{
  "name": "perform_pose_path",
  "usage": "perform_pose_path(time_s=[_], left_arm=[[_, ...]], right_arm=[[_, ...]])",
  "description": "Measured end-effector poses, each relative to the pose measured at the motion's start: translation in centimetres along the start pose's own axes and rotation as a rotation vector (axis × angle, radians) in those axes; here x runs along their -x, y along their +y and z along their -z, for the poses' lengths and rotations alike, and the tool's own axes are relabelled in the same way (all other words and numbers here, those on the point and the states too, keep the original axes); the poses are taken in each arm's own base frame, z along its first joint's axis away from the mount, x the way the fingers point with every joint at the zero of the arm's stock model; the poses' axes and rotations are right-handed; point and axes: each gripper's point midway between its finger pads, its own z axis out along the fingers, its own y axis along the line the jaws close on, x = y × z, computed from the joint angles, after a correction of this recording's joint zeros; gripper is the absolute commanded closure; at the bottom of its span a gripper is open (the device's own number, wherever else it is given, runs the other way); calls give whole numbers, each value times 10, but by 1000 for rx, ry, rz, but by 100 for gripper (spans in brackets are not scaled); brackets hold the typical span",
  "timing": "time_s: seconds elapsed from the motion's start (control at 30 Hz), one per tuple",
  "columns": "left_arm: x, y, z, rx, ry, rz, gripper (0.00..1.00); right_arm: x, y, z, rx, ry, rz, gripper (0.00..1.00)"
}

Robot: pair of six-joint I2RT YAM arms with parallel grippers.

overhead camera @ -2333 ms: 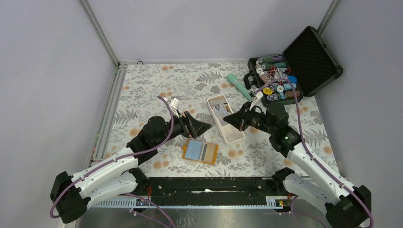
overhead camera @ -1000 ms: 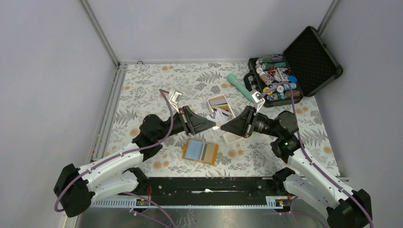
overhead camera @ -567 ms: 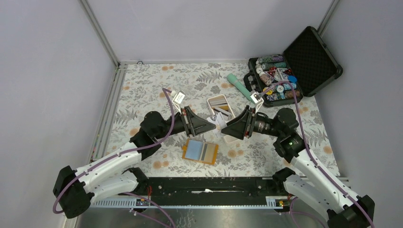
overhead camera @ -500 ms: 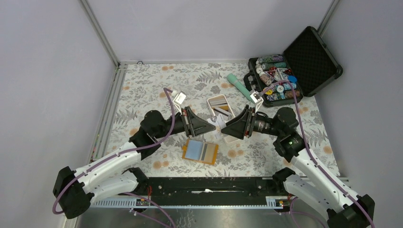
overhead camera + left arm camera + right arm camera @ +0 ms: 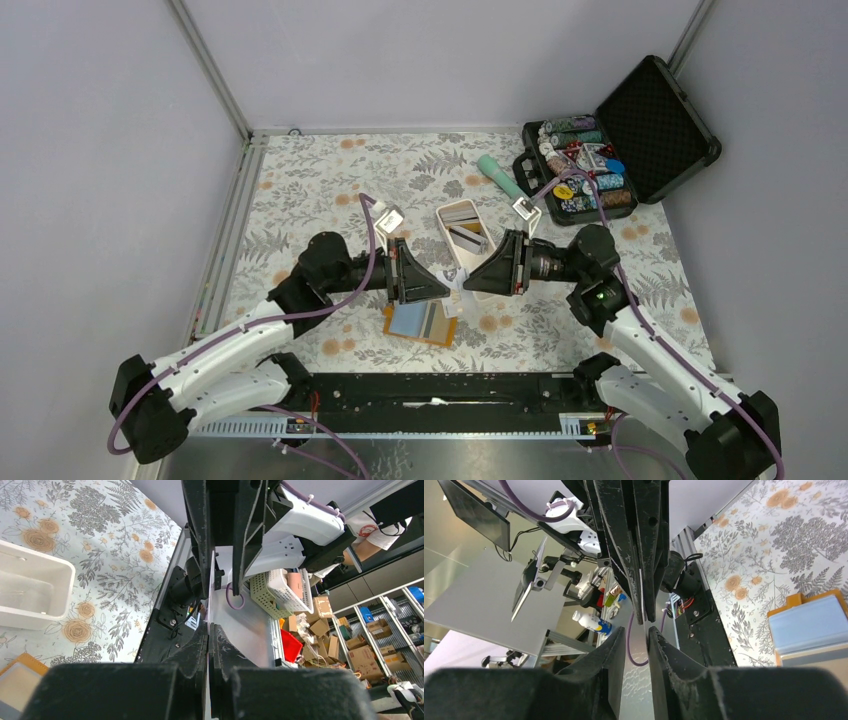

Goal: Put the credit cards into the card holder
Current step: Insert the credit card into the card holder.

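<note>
Left wrist view: left tool (image 5: 208, 627) pinched shut on a credit card (image 5: 452, 300), right tool (image 5: 220, 591) slightly parted around it. Handover seemingly underway; next, slotting it into the open card holder (image 5: 415, 322) on the desk (image 5: 330, 190).

The card holder (image 5: 420, 322), an orange booklet with a light blue clear pocket, lies open and flat on the table. One thin credit card (image 5: 212, 587) is held edge-on in the air, pinched by the left gripper (image 5: 209, 627). The remaining credit cards (image 5: 466, 232), grey and tan, lie in the white tray (image 5: 484, 288) just beyond.
</note>
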Motion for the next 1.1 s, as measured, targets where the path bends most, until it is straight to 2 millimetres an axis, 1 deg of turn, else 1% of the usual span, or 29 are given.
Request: perform_pose_path(time_s=[0.17, 0.33, 0.47, 0.57, 0.67, 0.73, 0.77, 0.8, 0.87, 0.9, 0.93, 0.97, 1.0, 1.03, 1.07, 1.1], left_arm=[[-2, -3, 1, -18, 14, -1, 100], [2, -8, 0, -39, 1, -10, 100], [3, -8, 0, -38, -2, -10, 100], [2, -7, 0, -35, 0, -7, 100], [1, -5, 0, -29, 5, -1, 100], [1, -4, 0, -22, 5, 1, 100], [0, -2, 0, -17, 5, 4, 98], [0, 0, 0, -11, 5, 7, 91], [1, 5, -1, 4, 5, 14, 86], [1, 8, -2, 14, 4, 18, 78], [0, 11, -3, 24, 5, 20, 62], [-2, 18, -5, 48, 8, 27, 42], [-3, 20, -5, 56, 10, 27, 18], [-4, 25, -5, 79, 9, 32, 6], [-5, 30, -5, 103, 8, 34, 2], [-4, 34, -4, 123, 3, 31, 1]], right_arm=[[-5, -1, 0, 17, 12, -28, 74], [-5, 0, 0, 25, 11, -24, 74], [-9, -4, 0, 21, 20, -40, 85], [-12, -7, 1, 21, 26, -49, 89], [-13, -6, 1, 29, 30, -43, 100], [-13, -8, 0, 31, 35, -43, 100], [-13, -10, -1, 28, 37, -48, 100], [-13, -12, -1, 26, 38, -52, 100], [-13, -17, -1, 18, 32, -57, 100], [-14, -20, -1, 9, 27, -63, 100], [-15, -22, -1, 4, 25, -68, 100], [-16, -25, -1, -6, 19, -72, 100], [-17, -28, -1, -17, 15, -76, 100], [-16, -31, -1, -31, 4, -78, 100], [-16, -33, -1, -44, -4, -77, 100], [-15, -34, 0, -56, -14, -73, 100]])
